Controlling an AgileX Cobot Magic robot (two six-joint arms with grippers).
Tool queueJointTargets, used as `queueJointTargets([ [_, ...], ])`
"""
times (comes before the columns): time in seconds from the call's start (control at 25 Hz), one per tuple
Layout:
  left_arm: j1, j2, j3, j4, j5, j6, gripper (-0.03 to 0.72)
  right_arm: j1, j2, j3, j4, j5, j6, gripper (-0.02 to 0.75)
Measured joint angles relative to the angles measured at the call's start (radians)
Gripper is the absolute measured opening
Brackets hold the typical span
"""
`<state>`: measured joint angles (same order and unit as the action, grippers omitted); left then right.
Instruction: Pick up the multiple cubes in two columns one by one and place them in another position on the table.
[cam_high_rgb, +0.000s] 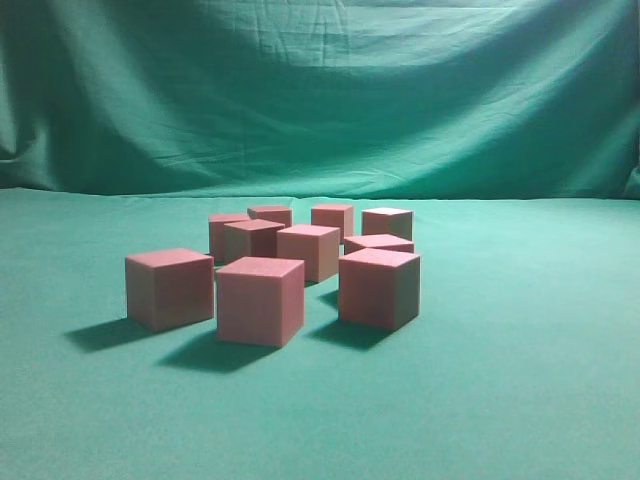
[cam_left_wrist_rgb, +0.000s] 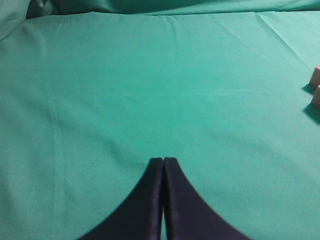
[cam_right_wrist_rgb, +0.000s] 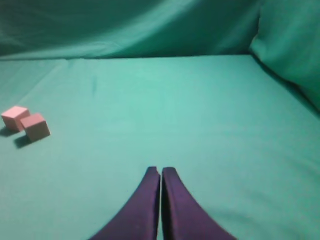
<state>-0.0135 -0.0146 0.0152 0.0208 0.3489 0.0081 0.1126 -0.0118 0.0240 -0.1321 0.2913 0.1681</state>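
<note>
Several reddish-pink cubes stand in a loose cluster on the green table in the exterior view, nearest ones in front, smaller ones behind. No gripper shows in that view. In the left wrist view my left gripper is shut and empty over bare cloth; two cube edges show at the far right. In the right wrist view my right gripper is shut and empty; two cubes sit far to its left.
A draped, wrinkled green backdrop hangs behind the table. In the right wrist view a fold of green cloth rises at the right. Bare green cloth lies around both grippers.
</note>
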Motion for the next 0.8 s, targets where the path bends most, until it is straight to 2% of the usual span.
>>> queueJointTargets([
  [0.16, 0.000, 0.000, 0.000, 0.000, 0.000, 0.000, 0.000, 0.000, 0.000, 0.002, 0.020, 0.102, -0.002, 0.000],
  [0.8, 0.000, 0.000, 0.000, 0.000, 0.000, 0.000, 0.000, 0.000, 0.000, 0.002, 0.026, 0.105, -0.019, 0.000],
])
